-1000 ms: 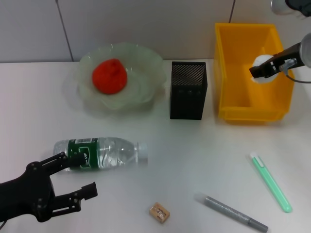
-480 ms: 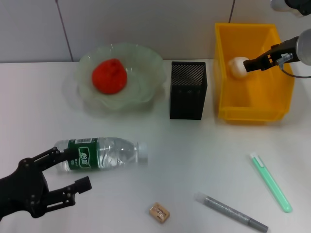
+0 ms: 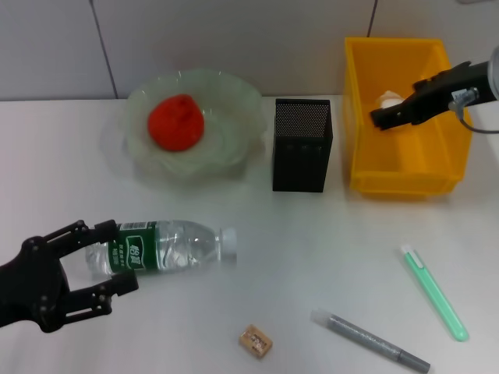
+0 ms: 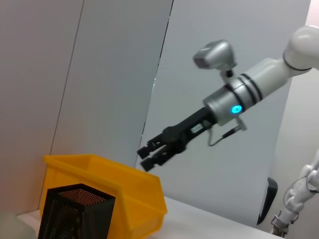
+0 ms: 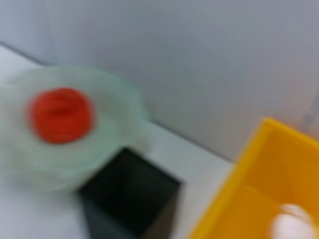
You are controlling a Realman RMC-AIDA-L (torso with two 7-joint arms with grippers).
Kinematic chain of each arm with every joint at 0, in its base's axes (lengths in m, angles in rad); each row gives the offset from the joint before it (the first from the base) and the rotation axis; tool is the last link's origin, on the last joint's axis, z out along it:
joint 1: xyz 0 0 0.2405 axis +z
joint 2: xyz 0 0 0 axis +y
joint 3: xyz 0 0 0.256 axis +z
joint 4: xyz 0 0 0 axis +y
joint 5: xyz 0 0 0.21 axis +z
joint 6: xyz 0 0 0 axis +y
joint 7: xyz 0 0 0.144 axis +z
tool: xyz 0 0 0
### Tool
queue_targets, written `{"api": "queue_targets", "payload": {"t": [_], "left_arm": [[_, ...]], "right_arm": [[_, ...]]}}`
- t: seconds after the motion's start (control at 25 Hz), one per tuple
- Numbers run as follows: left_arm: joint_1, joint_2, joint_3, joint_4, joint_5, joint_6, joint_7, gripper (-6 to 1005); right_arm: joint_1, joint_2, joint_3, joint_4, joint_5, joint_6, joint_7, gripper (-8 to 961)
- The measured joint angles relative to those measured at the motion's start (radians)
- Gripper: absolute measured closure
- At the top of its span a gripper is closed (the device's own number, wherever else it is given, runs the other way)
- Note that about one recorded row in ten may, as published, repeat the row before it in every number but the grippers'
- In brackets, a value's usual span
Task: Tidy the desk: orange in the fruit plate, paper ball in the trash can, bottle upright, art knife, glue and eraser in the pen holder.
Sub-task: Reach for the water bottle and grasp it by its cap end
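Already the lumpy red-orange orange point(image 3: 176, 121) sits in the pale green scalloped glass fruit plate point(image 3: 234, 97), and the small white paper ball point(image 3: 389, 100) lies inside the bright yellow plastic trash can point(image 3: 359, 117). Above that bin hovers the right gripper point(image 3: 380, 117), fingers wide open and holding nothing. Standing the bottle looks like the step in hand: the left gripper point(image 3: 105, 259), fingers spread, is still high above the base of the clear green-labelled bottle point(image 3: 168, 245) lying on its side. Next it should come down and close on the bottle, then tip it upright.
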Motion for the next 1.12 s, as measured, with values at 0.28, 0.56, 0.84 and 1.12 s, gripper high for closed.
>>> {"api": "queue_targets", "payload": {"t": [0.28,0.56,0.84,1.12], "left_arm": [[-0.053,0.020,-0.003,0.066,0.050,-0.010,-0.069,157],[-0.118,-0.037,0.000,0.336,0.258,-0.059,-0.265,157],[-0.196,-0.084,0.038,0.527,0.437,-0.065,-0.406,157],[-0.302,-0.084,0.222,0.624,0.571,-0.122,-0.583,158]], "right_arm": [[-0.157,-0.002,0.108,-0.109,0.399,-0.219,-0.277,112],[-0.319,-0.004,0.265,0.134,0.734,-0.386,-0.729,112],[-0.339,-0.005,0.394,0.401,0.756,-0.480,-1.057,112],[-0.343,-0.007,0.546,0.611,0.753,-0.550,-1.300,112]]}}
